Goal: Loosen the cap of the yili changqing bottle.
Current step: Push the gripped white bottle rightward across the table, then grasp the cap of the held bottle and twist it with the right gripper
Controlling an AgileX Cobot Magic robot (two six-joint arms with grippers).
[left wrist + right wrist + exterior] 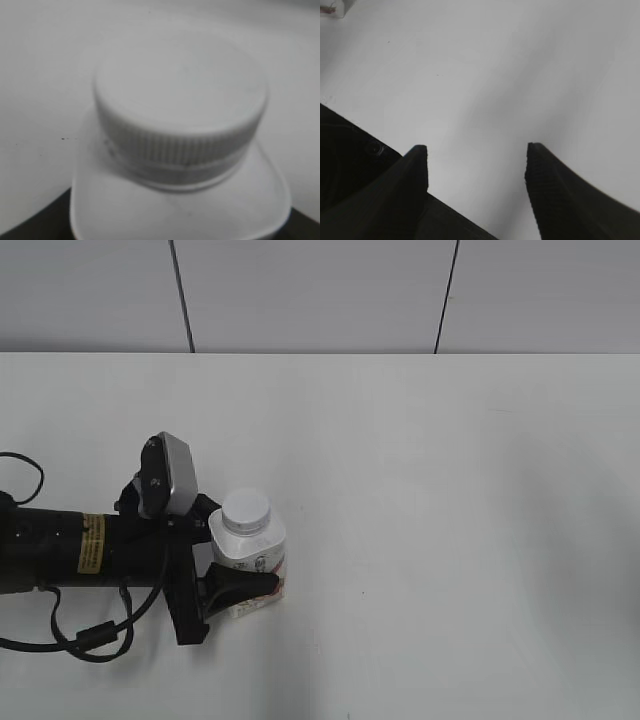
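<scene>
The yili changqing bottle [252, 548], squat and white with a red-pink label, stands upright on the table at the lower left. Its white ribbed cap [246, 510] sits on the neck. My left gripper [250, 562] reaches in from the left and is shut on the bottle's body, one black finger [240, 586] lying across the near side. In the left wrist view the cap [180, 100] fills the frame above the bottle's white shoulder [175, 210], with dark fingers [25, 227] at the bottom corners. My right gripper [476, 150] is open over bare table and holds nothing.
The white table [450, 490] stretches right and back to a pale wall. The left arm's black cable [90, 635] loops near the front left. A scrap of the label [330, 7] shows in the right wrist view's top left corner.
</scene>
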